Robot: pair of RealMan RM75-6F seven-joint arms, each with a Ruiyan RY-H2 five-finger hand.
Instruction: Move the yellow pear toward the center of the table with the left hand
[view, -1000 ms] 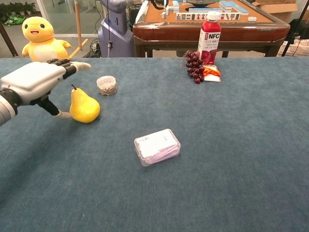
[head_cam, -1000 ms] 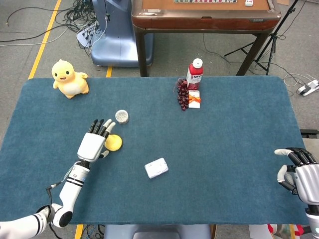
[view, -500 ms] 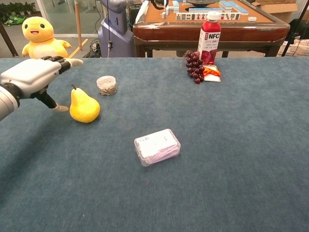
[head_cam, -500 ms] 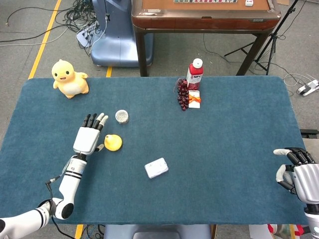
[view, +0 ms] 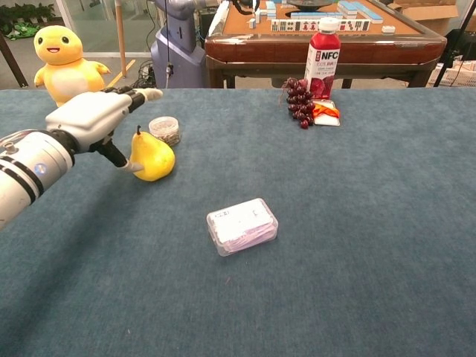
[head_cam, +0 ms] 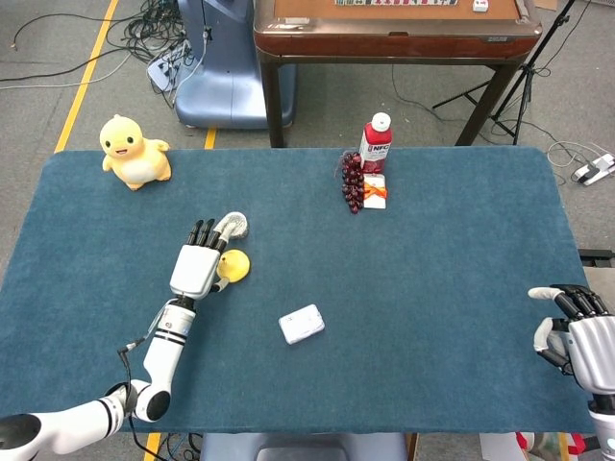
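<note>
Head view: the left hand [head_cam: 199, 268] lies flat over the table [head_cam: 461, 250], fingers straight and spread toward 12 o'clock, holding nothing. The pear [head_cam: 234, 264] stands touching its 3 o'clock side, in the left half of the table. A small jar [head_cam: 235, 225] sits just beyond the fingertips at 1 o'clock. A white box [head_cam: 302, 324] lies at 4 o'clock from the pear, well apart. The right hand [head_cam: 577, 331] rests at the table's right edge, fingers curled in, nothing in them. A duck toy [head_cam: 135, 151] stands at the far left corner; a red bottle [head_cam: 376, 143] and grapes [head_cam: 352, 180] stand at the far edge.

Chest view: the left hand [view: 95, 119] hangs palm-down, fingers extended, thumb low against the pear [view: 152, 158] at its 9 o'clock side. The pear is upright, with the jar [view: 165, 130] just behind it at 12 o'clock. The box [view: 242, 225] lies at 5 o'clock from the pear.
</note>
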